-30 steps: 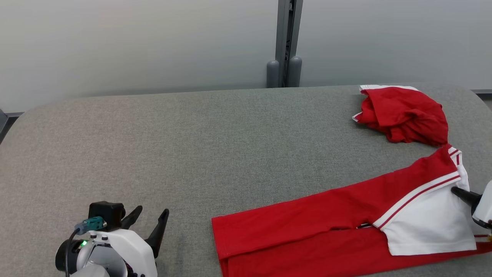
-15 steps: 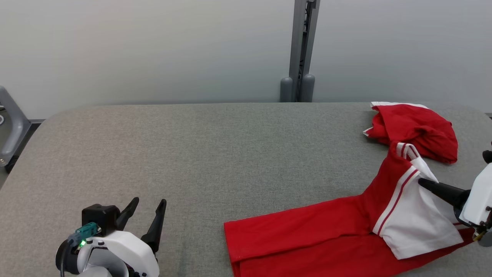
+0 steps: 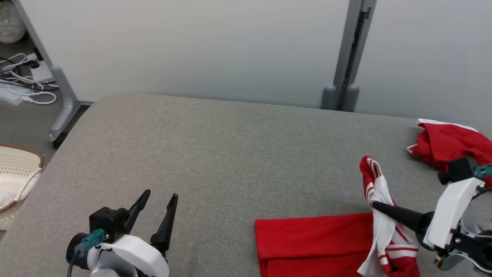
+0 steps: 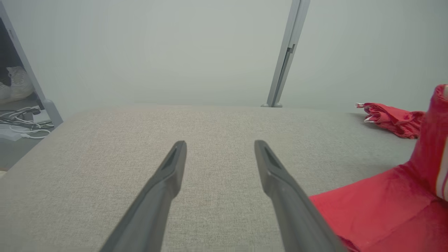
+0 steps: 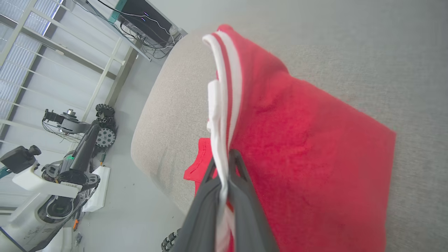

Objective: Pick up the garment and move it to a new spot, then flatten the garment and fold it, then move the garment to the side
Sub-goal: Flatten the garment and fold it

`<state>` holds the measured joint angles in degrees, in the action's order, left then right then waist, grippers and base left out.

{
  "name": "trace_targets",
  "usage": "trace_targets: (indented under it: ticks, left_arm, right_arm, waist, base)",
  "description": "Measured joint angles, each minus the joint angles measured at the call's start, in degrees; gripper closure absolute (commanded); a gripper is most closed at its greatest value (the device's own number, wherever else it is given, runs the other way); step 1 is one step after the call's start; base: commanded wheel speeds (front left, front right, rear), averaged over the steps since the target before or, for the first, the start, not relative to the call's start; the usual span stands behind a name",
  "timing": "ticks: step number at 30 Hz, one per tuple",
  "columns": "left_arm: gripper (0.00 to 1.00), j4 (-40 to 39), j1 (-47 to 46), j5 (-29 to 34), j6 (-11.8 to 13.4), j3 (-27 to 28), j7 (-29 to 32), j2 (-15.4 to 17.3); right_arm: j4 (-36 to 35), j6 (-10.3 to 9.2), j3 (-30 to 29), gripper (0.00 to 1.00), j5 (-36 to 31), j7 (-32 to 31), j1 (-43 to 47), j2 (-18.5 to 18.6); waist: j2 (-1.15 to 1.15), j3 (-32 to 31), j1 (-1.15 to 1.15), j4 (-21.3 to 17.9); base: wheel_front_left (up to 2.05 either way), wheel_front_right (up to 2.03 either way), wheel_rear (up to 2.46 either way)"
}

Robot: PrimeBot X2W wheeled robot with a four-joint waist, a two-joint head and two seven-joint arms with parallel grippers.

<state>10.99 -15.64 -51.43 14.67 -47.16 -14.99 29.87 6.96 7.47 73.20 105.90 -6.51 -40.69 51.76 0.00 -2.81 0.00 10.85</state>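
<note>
At the near right of the tabletop (image 3: 215, 154), the right gripper (image 3: 378, 206), clamped on the garment (image 3: 315, 242), has raised its white-striped end; the left gripper (image 3: 161, 193) stands open. Folding appears under way.

We seem to be in a robotics lab: a padded grey worktop (image 3: 215, 154) stands before plain partition panels (image 3: 192, 46), with loose cables (image 4: 26, 120) on the floor and a wheeled rig (image 5: 105, 137) nearby.
</note>
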Motion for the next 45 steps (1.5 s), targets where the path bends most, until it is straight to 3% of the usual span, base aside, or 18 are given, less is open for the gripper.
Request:
trace_targets:
  ticks: [15, 32, 33, 34, 35, 36, 45]
  left_arm:
    - [0.0, 2.86, 2.52, 4.57, -4.08, 4.07, 0.0, -3.71]
    - [0.0, 5.0, 2.13, 6.08, -5.47, 5.17, 0.0, -5.56]
    - [0.0, 5.12, 2.11, 6.09, -5.53, 5.22, 0.0, -5.57]
    - [0.0, 5.24, 2.08, 6.1, -5.53, 5.31, 0.0, -5.58]
    - [0.0, 5.32, 1.97, 6.11, -5.54, 5.37, 0.0, -5.61]
    - [0.0, 5.37, 1.87, 6.14, -5.54, 5.44, 0.0, -5.63]
    - [0.0, 5.69, 1.73, 6.49, -5.6, 5.83, 0.0, -5.58]
  right_arm:
    - [3.8, 0.0, 0.13, 1.0, -0.36, -4.91, 3.4, -8.11]
    - [15.5, -0.01, 0.13, 1.0, -1.33, -9.81, 3.0, -19.36]
    - [16.12, -0.01, 0.15, 0.95, -1.33, -10.0, 2.96, -19.83]
    - [16.63, -0.02, 0.19, 0.63, -1.34, -10.06, 2.8, -20.29]
    - [17.19, -0.02, 0.18, 0.2, -1.44, -10.12, 2.55, -20.79]
    - [17.75, -0.02, 0.11, 0.0, -1.55, -10.12, 2.4, -21.18]
    - [18.2, -0.02, -0.4, 0.0, -1.56, -10.26, 2.13, -23.08]
  waist:
    - [0.0, 0.58, 0.0, 9.01]
    - [0.0, 3.05, 0.0, 12.85]
    - [0.0, 3.2, 0.0, 12.9]
    - [0.0, 3.34, 0.0, 12.93]
    - [0.0, 3.44, 0.0, 12.94]
    - [0.0, 3.52, 0.0, 12.91]
    - [0.0, 3.29, 0.0, 11.22]
  base:
    - [0.0, 0.0, 0.0]
    - [0.0, 0.0, 0.0]
    - [0.0, 0.0, 0.0]
    - [0.0, 0.0, 0.0]
    - [0.0, 0.0, 0.0]
    - [0.0, 0.0, 0.0]
    - [0.0, 0.0, 0.0]
